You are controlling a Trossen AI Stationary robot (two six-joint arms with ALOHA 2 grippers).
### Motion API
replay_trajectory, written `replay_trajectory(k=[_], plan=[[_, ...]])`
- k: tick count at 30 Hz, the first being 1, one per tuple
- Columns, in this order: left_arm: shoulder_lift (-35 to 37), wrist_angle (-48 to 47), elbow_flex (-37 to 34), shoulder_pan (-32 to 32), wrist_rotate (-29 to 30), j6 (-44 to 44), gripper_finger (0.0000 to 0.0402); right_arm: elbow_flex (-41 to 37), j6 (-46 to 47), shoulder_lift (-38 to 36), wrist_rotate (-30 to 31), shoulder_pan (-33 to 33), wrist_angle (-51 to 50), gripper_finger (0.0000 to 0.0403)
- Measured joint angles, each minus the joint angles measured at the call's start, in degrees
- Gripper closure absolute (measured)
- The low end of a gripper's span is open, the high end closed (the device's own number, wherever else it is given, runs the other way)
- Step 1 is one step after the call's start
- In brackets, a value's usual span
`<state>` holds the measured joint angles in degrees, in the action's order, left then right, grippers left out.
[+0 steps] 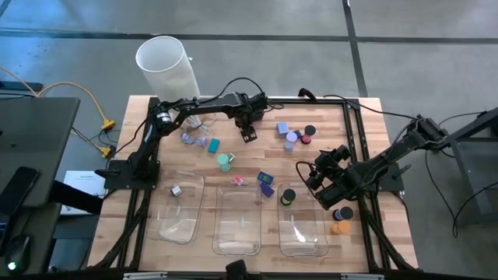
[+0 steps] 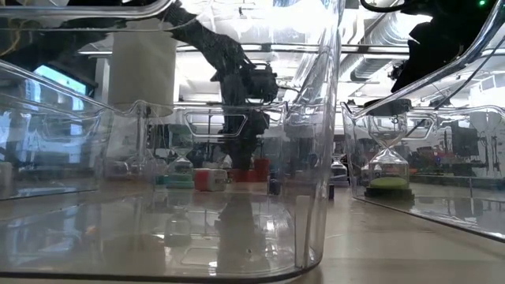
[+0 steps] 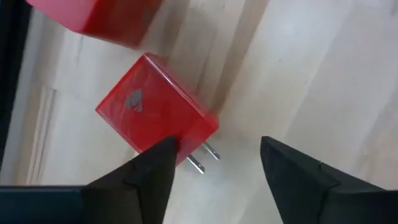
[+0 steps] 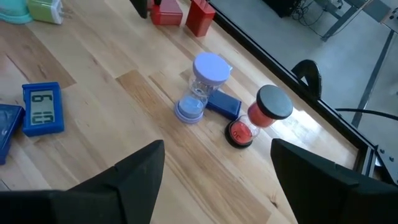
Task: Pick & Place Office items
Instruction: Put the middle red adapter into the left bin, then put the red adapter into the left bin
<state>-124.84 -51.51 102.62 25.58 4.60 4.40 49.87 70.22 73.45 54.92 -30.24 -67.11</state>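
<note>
Red plug cube (image 3: 155, 121) lies on the wooden table (image 3: 323, 74) at its far edge, beside one finger of my spread left claw (image 3: 214, 171); off-centre, closing might shove it away.

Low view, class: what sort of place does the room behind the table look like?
Probably a robotics lab or workshop: exposed ceiling ducts, benches crowded with equipment, and a wooden table framed by two mounted robot arms.

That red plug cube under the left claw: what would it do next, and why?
Probably shift sideways to centre on the red plug cube before closing. The left gripper stands open above the table, but the cube lies against one finger, off to the side of the gap rather than between the fingers.
</note>
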Motion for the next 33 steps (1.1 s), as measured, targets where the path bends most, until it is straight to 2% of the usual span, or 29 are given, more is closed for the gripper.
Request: replay_trajectory(k=[9,11,14,16,22,28,33], plan=[[3.72,-3.29,-0.12,-2.43,0.0,7.77,0.0149,0.0,0.0,0.0,-1.01,0.0,0.11,0.0119],[4.23,-3.41,-0.12,-3.03,2.57,7.79,0.0147,0.0,0.0,0.0,-1.01,0.0,0.11,0.0119],[4.9,-1.37,-0.03,-3.58,10.63,5.66,0.0146,0.0,0.0,0.0,-0.89,0.02,0.11,0.0119],[5.05,-0.14,-0.03,-3.24,12.65,3.33,0.0146,0.0,-0.19,0.0,-0.55,0.02,0.11,0.0119],[5.09,2.34,-0.03,0.08,5.68,-4.78,0.0132,0.0,-1.51,0.0,-0.44,0.0,1.36,0.0119],[5.11,2.67,-0.01,3.97,4.77,-18.77,0.0087,0.0,-2.41,0.0,-0.83,0.0,1.48,0.0119],[4.52,4.68,0.1,5.44,-0.42,-23.16,0.0074,0.0,-2.99,0.0,-0.19,0.0,1.84,0.0119]])
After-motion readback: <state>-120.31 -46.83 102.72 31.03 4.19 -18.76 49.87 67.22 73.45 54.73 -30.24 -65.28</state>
